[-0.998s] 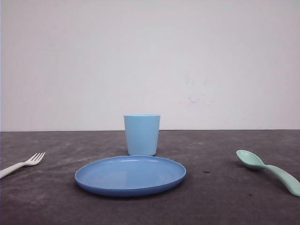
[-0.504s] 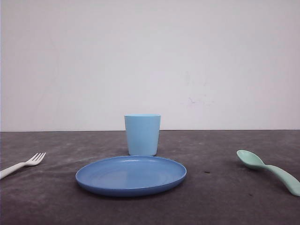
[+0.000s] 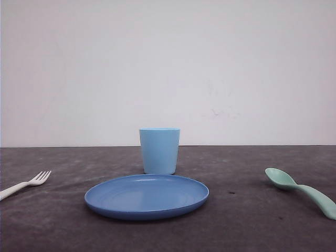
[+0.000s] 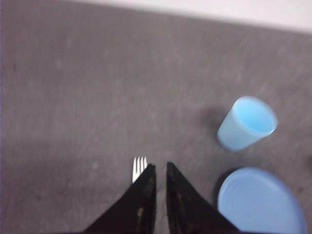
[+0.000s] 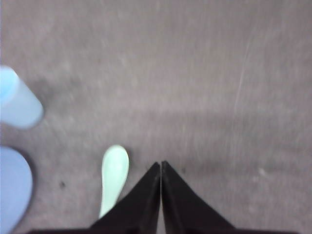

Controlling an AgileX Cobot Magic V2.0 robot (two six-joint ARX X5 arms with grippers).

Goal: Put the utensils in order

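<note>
Two utensils lay on the dark grey table, far apart from each other. The white fork was at the left edge, its tines pointing toward the centre, and its handle was cut off by the border of the front view. The mint-green spoon lay at the right side, bowl toward the middle, with the end of its handle also cut off. Between them stood the blue plate, and just behind it the light blue cup, upright.

From the left wrist camera, the left gripper hung above the fork, hiding all but the tines; its jaws were fully closed, with nothing between them. The right gripper had its jaws closed together on nothing, high above the table. Both wrist pictures were blurred.
</note>
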